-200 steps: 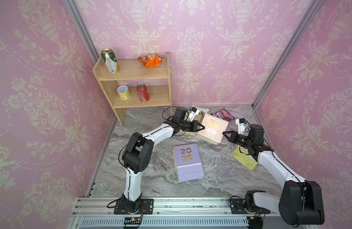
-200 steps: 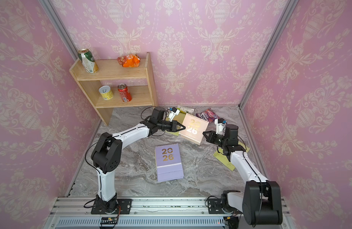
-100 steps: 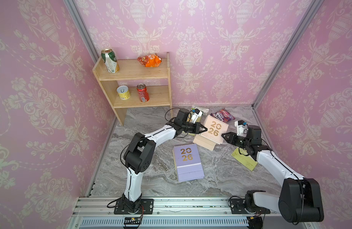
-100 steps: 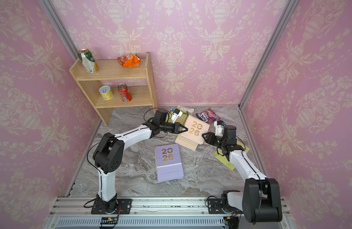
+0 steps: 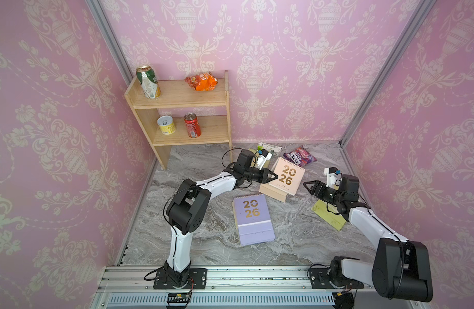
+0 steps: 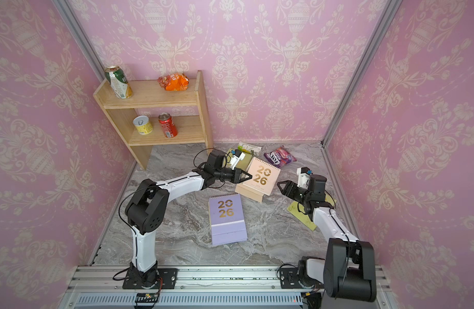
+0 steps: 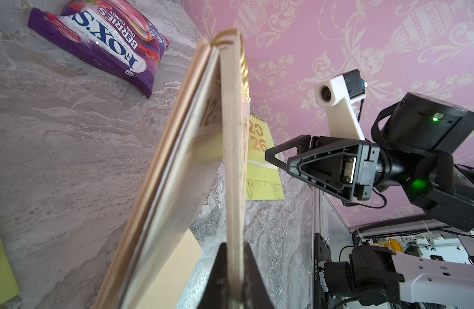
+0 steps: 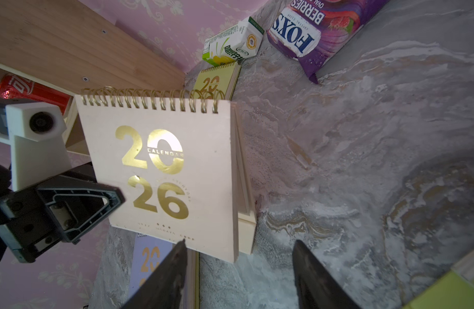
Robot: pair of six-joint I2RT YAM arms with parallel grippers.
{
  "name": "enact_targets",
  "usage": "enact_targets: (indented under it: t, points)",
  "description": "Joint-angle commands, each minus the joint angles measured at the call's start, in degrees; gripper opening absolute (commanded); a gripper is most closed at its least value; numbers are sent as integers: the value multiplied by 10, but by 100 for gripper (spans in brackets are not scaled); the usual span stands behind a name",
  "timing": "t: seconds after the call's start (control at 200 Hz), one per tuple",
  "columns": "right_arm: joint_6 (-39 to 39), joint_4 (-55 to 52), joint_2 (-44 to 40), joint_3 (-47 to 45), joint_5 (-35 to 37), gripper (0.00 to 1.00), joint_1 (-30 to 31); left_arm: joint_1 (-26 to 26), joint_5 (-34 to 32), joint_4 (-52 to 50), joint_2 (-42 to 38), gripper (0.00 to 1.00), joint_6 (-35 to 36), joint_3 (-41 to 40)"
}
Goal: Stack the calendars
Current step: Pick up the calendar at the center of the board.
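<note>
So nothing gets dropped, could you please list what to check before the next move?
1. Left gripper, jaws shut on the pink calendar: ok.
2. Right gripper, jaws open, apart from it: ok.
3. Pink calendar closed flat: not ok, pages fan away from the held cover.
4. Purple calendar lying flat, top bare: ok.
5. Green calendar uncovered: not ok, the right arm hangs over it.
6. Grip firm enough: cannot tell.

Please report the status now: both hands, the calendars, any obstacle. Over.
Left hand shut on peach calendar edge, cover raised. Right hand open, apart from it. Nearby lilac calendar flat, top bare. Behind, candy packet clear of both hands.
</note>
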Motion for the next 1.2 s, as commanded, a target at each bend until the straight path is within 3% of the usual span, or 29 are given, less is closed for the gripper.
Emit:
enact_targets:
  t: [0.0, 0.235, 0.45, 0.57, 0.851, 1.196]
  points:
    - [2, 90, -7, -9, -33, 73, -2, 8, 34, 45, 15, 0, 14, -10]
    - [-18, 173, 30, -5, -29, 80, -7, 16, 72, 79, 19, 0, -4, -17]
    - [-40, 221, 104, 45, -72, 81, -15, 19, 112, 82, 24, 0, -13, -13]
    - [-62, 219, 127, 75, -82, 81, -20, 21, 135, 81, 25, 0, -20, -10]
    - [-60, 252, 206, 118, -182, 79, -23, 25, 169, 97, 31, 0, -45, -2]
    - [-87, 224, 241, 139, -210, 78, 3, 26, 173, 106, 23, 0, -51, -9]
